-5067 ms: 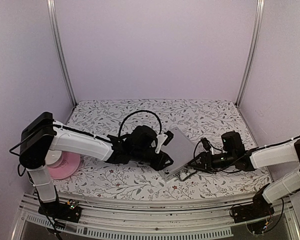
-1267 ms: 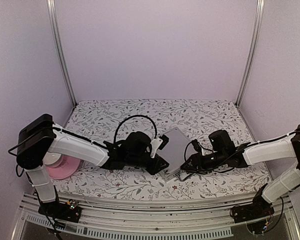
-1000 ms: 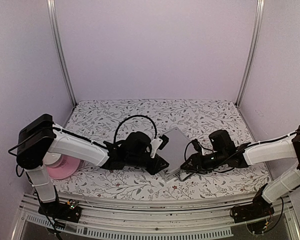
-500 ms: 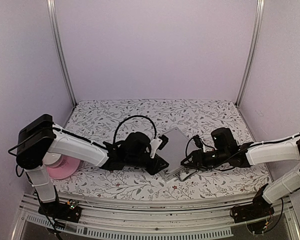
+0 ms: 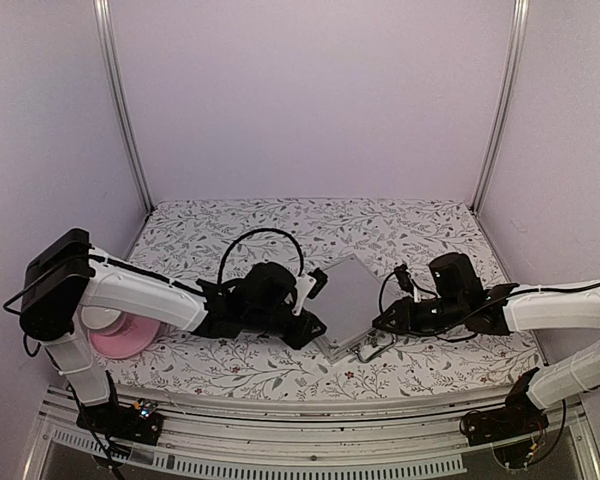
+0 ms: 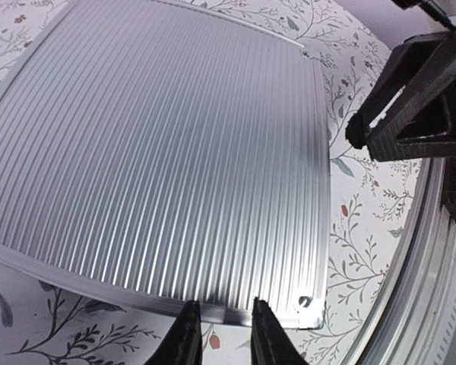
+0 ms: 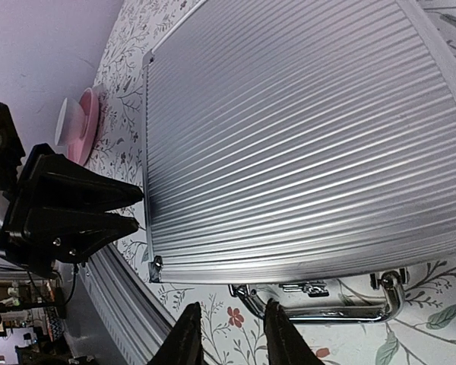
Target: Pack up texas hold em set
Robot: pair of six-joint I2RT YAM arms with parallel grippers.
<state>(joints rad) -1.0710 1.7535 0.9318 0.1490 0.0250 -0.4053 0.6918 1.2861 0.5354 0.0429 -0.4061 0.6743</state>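
Case point(image 5: 352, 298) shut, flat, long axis diagonal, handle point(image 7: 319, 301) nearward; floral cloth point(image 5: 230, 230), lilac walls point(image 5: 310, 100). L gripper point(image 6: 220, 323) slightly apart, R gripper point(image 7: 229, 323) slightly apart, empty.

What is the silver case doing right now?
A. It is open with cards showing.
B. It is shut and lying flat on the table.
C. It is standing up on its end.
B: the silver case lies flat with its ribbed lid up, its handle at the side.

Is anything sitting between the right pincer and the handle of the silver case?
Nothing visible. In the right wrist view the right pincer hangs just off the handle of the closed silver case, with only bare floral tablecloth between them.
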